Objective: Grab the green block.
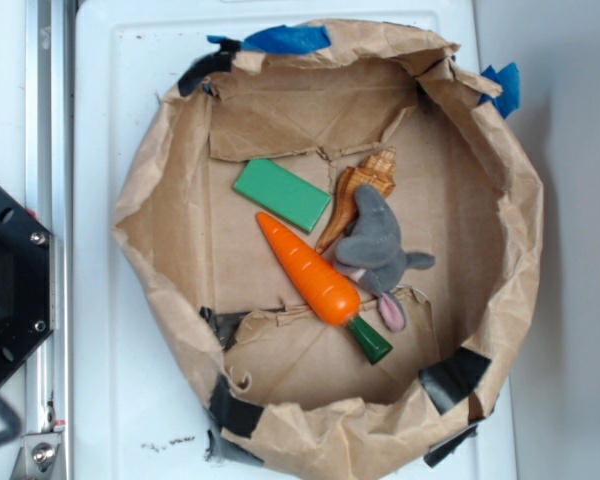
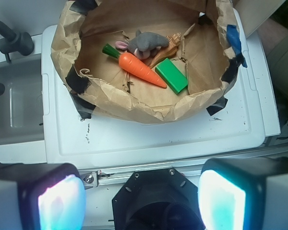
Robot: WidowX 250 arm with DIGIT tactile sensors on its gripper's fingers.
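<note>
The green block point(image 1: 281, 194) point(image 2: 172, 75) lies flat on the floor of a brown paper basin point(image 1: 170, 170) point(image 2: 134, 108), a smooth, plain rectangular slab with crisp edges. Just beside the block, along one long side, lies an orange toy carrot point(image 1: 308, 269) point(image 2: 140, 68); the carrot's pointed tip nearly touches the block, while its dark green stem end points away from it. Also next to the block, at one short end, is a tan ridged shell-like toy point(image 1: 358, 192) point(image 2: 166, 50), long and tapered. Past the shell from the block sits a soft grey plush mouse point(image 1: 377, 250) point(image 2: 145, 41) with pink ears, resting partly on the shell and touching the carrot. Nothing lies on top of the block.

The basin around the block is crumpled kraft paper with raised, wrinkled walls, patched with black tape and bits of blue tape point(image 1: 285, 39) point(image 2: 234, 39). It sits on a white, smooth plastic surface point(image 1: 110, 380) point(image 2: 149, 139).

In the wrist view the gripper point(image 2: 141, 199) is outside the basin, well apart from the block, with the paper wall and a stretch of white surface between them. Its two fingers point(image 2: 221, 199) are spread wide, holding nothing, their pale translucent pads glowing bluish.
</note>
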